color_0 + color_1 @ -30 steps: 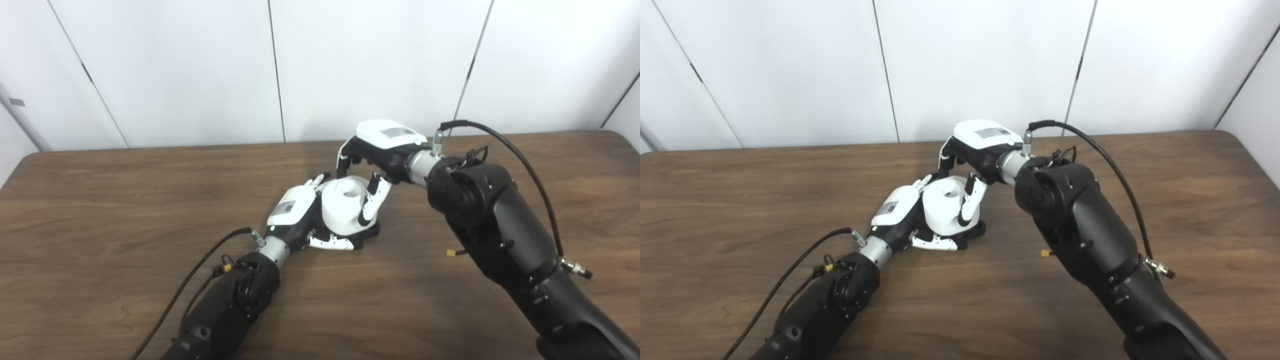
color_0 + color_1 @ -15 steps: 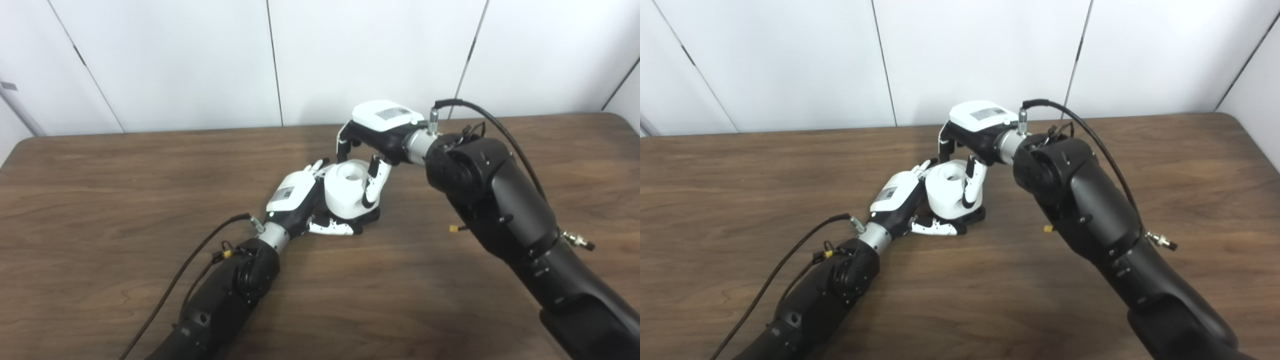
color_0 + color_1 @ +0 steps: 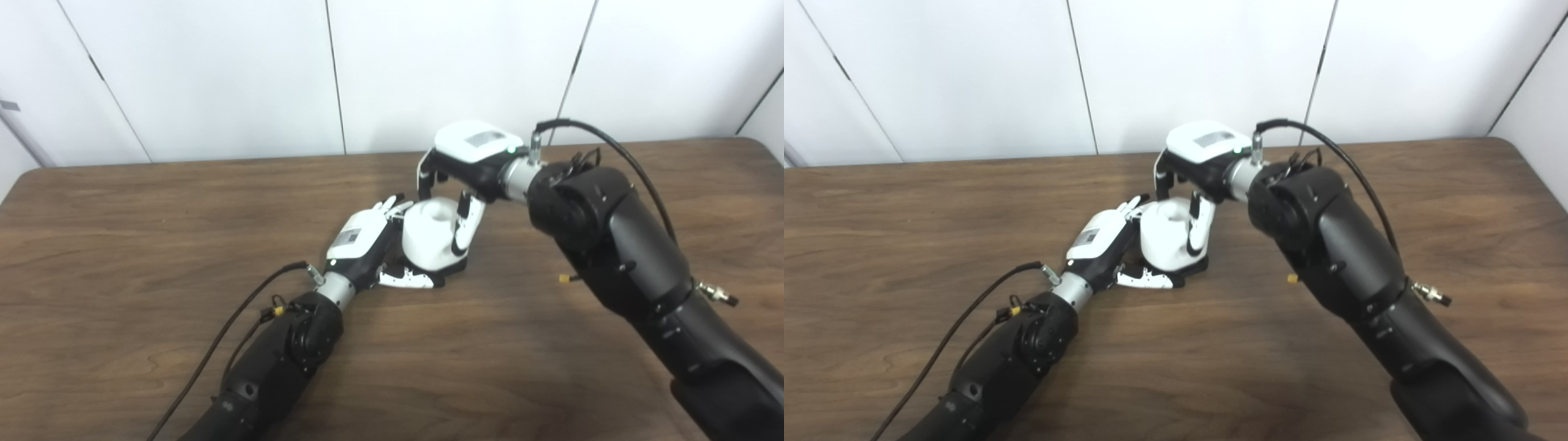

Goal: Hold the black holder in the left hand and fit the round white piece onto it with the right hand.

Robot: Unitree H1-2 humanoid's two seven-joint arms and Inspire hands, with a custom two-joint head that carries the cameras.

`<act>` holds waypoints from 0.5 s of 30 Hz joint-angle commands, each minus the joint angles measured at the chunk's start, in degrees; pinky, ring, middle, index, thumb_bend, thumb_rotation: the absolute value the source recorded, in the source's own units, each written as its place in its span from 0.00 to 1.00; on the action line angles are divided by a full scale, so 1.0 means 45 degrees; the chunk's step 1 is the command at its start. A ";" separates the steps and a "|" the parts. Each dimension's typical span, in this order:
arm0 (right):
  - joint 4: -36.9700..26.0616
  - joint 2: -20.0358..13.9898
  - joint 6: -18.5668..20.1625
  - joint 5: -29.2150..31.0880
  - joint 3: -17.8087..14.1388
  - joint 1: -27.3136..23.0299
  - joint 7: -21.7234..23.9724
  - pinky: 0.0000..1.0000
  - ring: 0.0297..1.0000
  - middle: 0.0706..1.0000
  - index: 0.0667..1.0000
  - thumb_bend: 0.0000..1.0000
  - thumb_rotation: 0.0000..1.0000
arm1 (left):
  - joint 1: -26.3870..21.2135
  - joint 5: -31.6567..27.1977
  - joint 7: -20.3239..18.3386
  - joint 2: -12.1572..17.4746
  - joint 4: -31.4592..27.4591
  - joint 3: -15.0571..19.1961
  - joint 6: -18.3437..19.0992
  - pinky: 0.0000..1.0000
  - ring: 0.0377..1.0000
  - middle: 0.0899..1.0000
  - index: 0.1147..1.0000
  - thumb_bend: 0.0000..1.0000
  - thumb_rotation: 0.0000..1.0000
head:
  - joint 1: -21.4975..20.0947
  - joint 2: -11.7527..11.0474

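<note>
Both hands were busy: left hand (image 3: pixel 361 242) clamped on black holder (image 3: pixel 452 268) at table (image 3: pixel 122 245) centre, right hand (image 3: pixel 465 165) fingers closed round white piece (image 3: pixel 429 239), sitting on holder. Prob. mostly fitted; seating & release left.

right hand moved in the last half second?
Yes. The right hand has shifted slightly right above the holder, fingers wrapped on the round white piece.

It looked like a bare lab or test room: a dark wood-grain worktop (image 3: pixel 122 245) stood against plain white wall panels (image 3: pixel 214 73) with thin seams.
</note>
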 commanded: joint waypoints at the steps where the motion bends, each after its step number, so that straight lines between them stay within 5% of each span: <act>1: -0.0417 -0.0190 0.0043 0.0057 -0.0054 -0.0385 0.0377 0.64 0.74 0.79 0.74 0.88 0.22 | 0.1052 0.0325 -0.1130 -0.0183 0.0718 -0.0707 0.0390 1.00 1.00 0.91 0.41 0.52 0.06 | 0.0030 0.0061; 4: -0.0549 -0.0194 0.0121 0.0026 -0.0129 -0.0312 0.0521 0.63 0.76 0.83 0.84 0.93 0.24 | 0.1015 0.0355 -0.1159 -0.0186 0.0724 -0.0715 0.0444 1.00 1.00 0.91 0.41 0.52 0.06 | 0.0054 0.0081; 15: -0.0646 -0.0139 0.0019 -0.0104 -0.0229 0.0037 0.0360 0.61 0.74 0.84 0.84 0.93 0.26 | 0.0967 0.0316 -0.1214 -0.0215 0.0795 -0.0697 0.0489 1.00 1.00 0.91 0.41 0.52 0.06 | 0.0057 0.0099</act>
